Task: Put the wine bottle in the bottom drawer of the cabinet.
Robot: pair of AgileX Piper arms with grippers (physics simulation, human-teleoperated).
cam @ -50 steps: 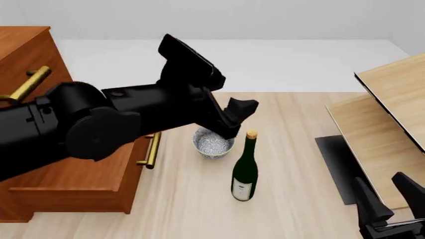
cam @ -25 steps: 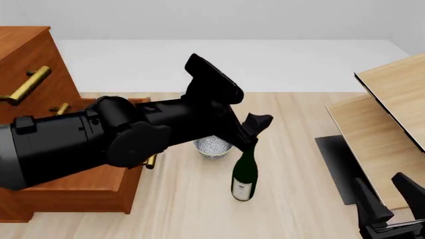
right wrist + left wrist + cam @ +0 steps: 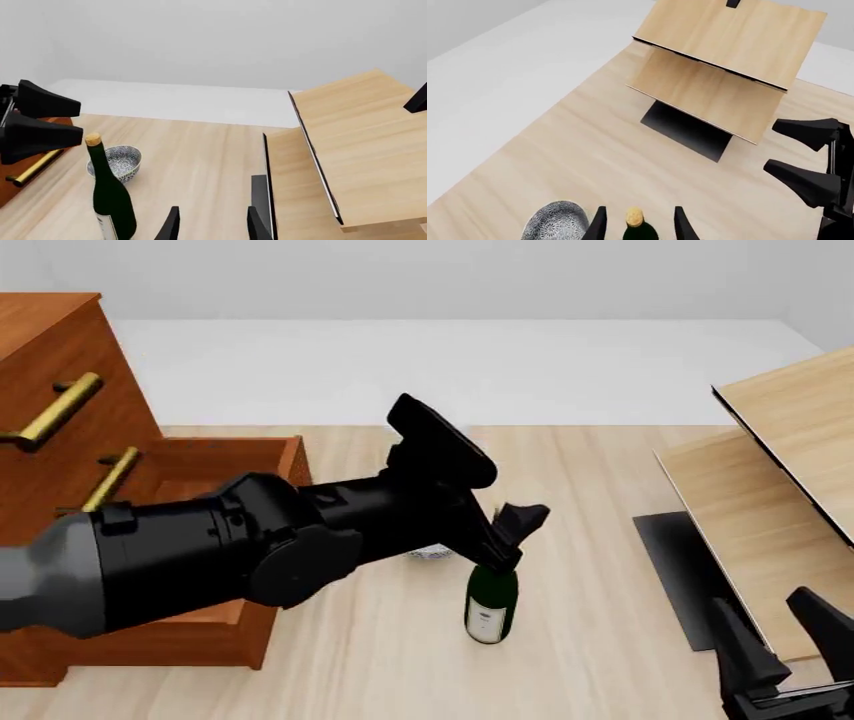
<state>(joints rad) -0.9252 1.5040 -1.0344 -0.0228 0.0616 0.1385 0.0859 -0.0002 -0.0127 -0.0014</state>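
The dark green wine bottle (image 3: 491,605) stands upright on the table, its white label facing the camera. My left gripper (image 3: 505,540) is open and just short of its neck. In the left wrist view the tan cork (image 3: 634,216) shows between the two fingers (image 3: 597,226) with a gap on each side. The cabinet (image 3: 54,350) stands at the left, and its bottom drawer (image 3: 160,635) is pulled out. The left arm hides that drawer's front and handle. My right gripper (image 3: 774,645) rests open at the lower right, well apart from the bottle (image 3: 110,195).
A speckled grey-white bowl (image 3: 123,159) sits just behind the bottle; in the front view the left arm covers most of it. Pale light-wood furniture with black edges (image 3: 781,470) and a dark mat (image 3: 674,575) fill the right side.
My left arm has swung right and down, so its open gripper now is just short of the bottle's neck. It covered the open drawer's front and handle, and the bowl. Bottle and right arm have not moved.
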